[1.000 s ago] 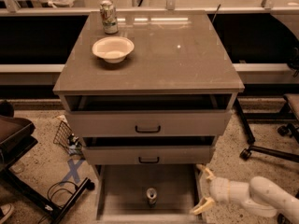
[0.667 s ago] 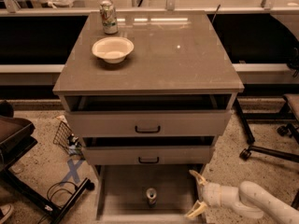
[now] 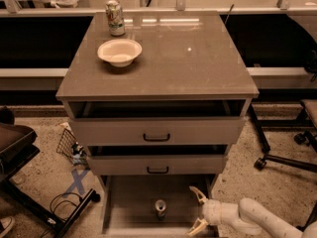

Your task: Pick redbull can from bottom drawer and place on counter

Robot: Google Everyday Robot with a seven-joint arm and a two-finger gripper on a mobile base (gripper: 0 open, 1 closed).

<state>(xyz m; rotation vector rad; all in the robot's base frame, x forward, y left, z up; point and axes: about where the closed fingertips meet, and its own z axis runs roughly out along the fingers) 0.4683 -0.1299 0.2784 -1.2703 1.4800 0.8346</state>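
Worktop (image 3: 198, 58): a glossy grey-brown slab, bare along its right edge and front edge. Setting the can down there looks easy; the only hazard I judge is putting it too near an edge.
Bottom drawer (image 3: 129, 202): pulled out below the worktop's front edge, with a flat grey floor. Its right wall is just beside the hand, so a sideways reach could knock against it.
Upper drawers (image 3: 198, 133): both are partly out and overhang the back of the bottom drawer. A straight lift could catch the can or the wrist on the lower front.
Bowl (image 3: 119, 51): pale, near the left edge toward the back-left corner. It is only in the way if the placement drifts left.
Hand (image 3: 192, 210): low, below the front-right corner of the worktop, at the drawer's right side. The fingers are spread wide and hold nothing.
Green-and-white can (image 3: 115, 17): upright at the back-left corner. It is a lookalike, not the target.
Redbull can (image 3: 160, 208): upright on the bottom drawer's floor, below the middle of the front edge, left of the hand and apart from it. It is slim, so one finger touching first would likely tip or roll it.
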